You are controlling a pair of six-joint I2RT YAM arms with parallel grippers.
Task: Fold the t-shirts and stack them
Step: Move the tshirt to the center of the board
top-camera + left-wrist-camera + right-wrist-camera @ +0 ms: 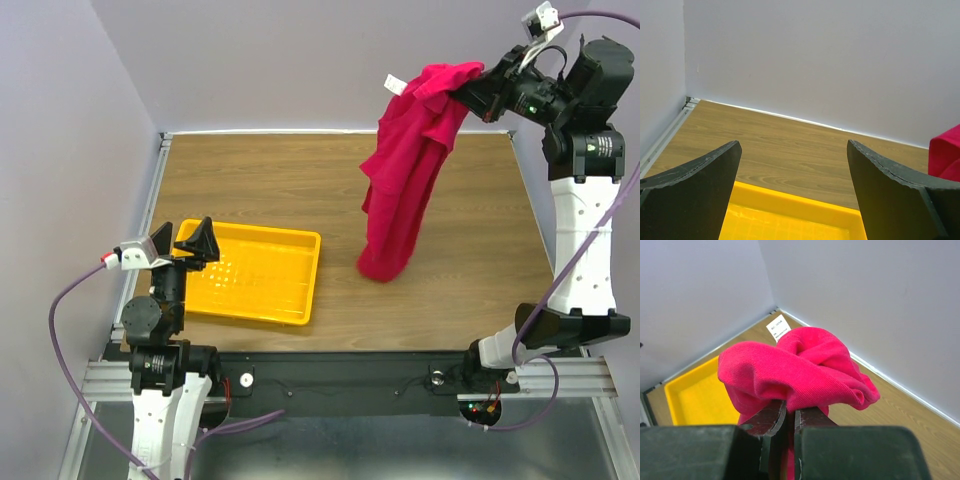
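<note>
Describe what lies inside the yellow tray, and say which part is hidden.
Inside the yellow tray only its gridded floor shows; nothing lies on the visible part. The open left gripper covers the far-left corner in the top view, so that patch is unseen.

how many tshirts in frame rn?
1. The red t-shirt hangs bunched from the right arm's shut jaws, its lower end down at the table, right of the yellow tray. None shows in the tray. Folds could hide more, but it looks like one garment.
</note>
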